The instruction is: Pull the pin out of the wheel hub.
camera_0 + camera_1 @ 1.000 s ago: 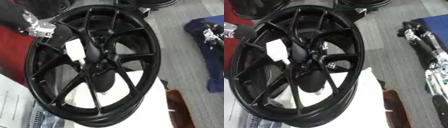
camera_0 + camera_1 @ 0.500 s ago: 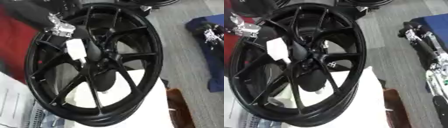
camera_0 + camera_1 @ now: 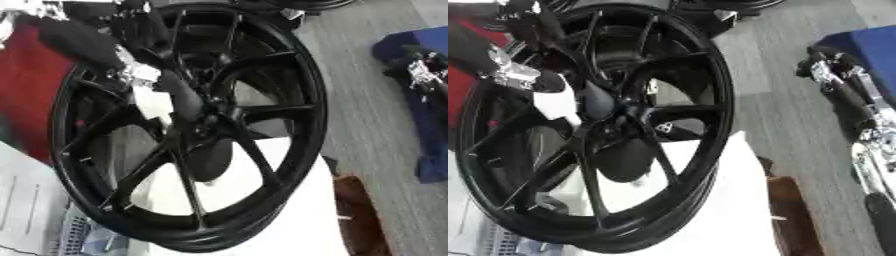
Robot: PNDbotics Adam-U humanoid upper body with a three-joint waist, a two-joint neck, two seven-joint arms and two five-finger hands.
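Left eye view gives me the big black wheel (image 3: 188, 135) lying face up across a white surface (image 3: 280, 210), spokes running in to the hub (image 3: 208, 116) at the middle. My left hand (image 3: 131, 60) comes in from the upper left on a dark forearm and lies over the upper-left spokes, with silver parts of it near the white tag-like piece (image 3: 156, 104) that sits just beside the hub. I take that pale piece to be the pin or its pull tab, though I can't make it out well enough to be sure. Whether my fingers are spread or pinching anything I cannot tell; the hand is smeared against the black spokes.

My right hand (image 3: 842, 80) shows at the right in the right eye view, over a blue object (image 3: 424, 100) on the grey floor (image 3: 367, 125), well apart from the wheel. Its fingers I can't read either.

My worries from here:
- The wheel lies face up. A sideways pull on the pin could slide it off the white surface, since nothing visible braces it.
- With black fingers on black spokes, I could close on a spoke instead of the pin.
- Pulling off-axis could jam the pin in the hub.
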